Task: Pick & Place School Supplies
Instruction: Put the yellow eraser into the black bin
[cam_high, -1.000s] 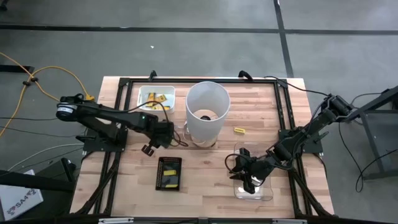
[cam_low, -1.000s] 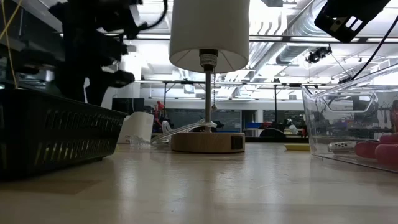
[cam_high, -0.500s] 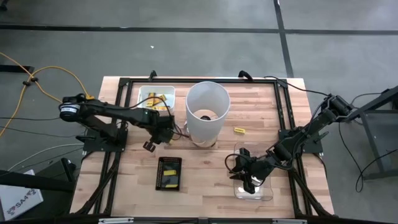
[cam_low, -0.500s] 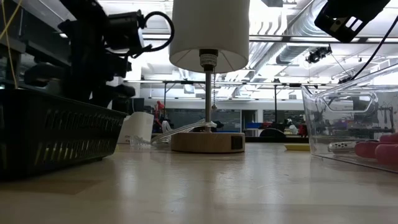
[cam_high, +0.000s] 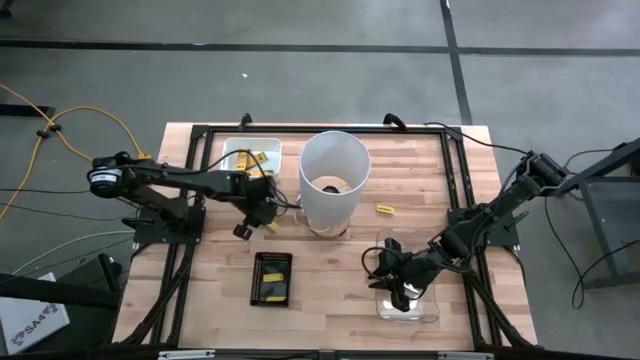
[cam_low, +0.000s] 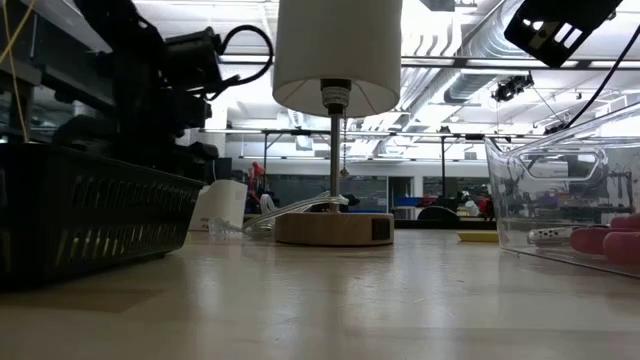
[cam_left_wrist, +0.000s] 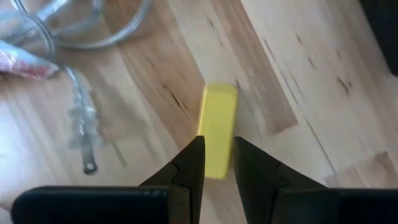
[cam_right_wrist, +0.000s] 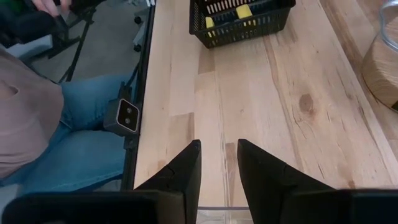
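My left gripper (cam_left_wrist: 216, 155) hangs over the table between the black basket (cam_high: 272, 278) and the lamp base, part open above a yellow oblong piece (cam_left_wrist: 217, 124). The basket holds more yellow pieces, and so does the white tray (cam_high: 250, 155) at the far edge. Another yellow piece (cam_high: 385, 209) lies flat on the wood, right of the lamp. My right gripper (cam_right_wrist: 217, 149) hovers open over the clear container (cam_high: 405, 298), touching nothing. The pink handles of the tools (cam_low: 605, 240) show through the container's wall. My left gripper has not yet gripped the yellow piece; its near end (cam_left_wrist: 215, 167) shows between the two fingers, which lie along its length. The rest of the piece shows past the fingertips (cam_left_wrist: 194, 152). I cannot tell whether it is clear of the wood.
The lamp with its tall white shade (cam_high: 333, 180) stands mid-table. Its clear cord and plug (cam_left_wrist: 84, 134) lie on the wood by my left gripper. A person in jeans (cam_right_wrist: 74, 143) sits beyond the table edge. There is bare wood between the basket and the container.
My left arm has moved a little toward the far edge and toward the lamp. My right arm has kept still.
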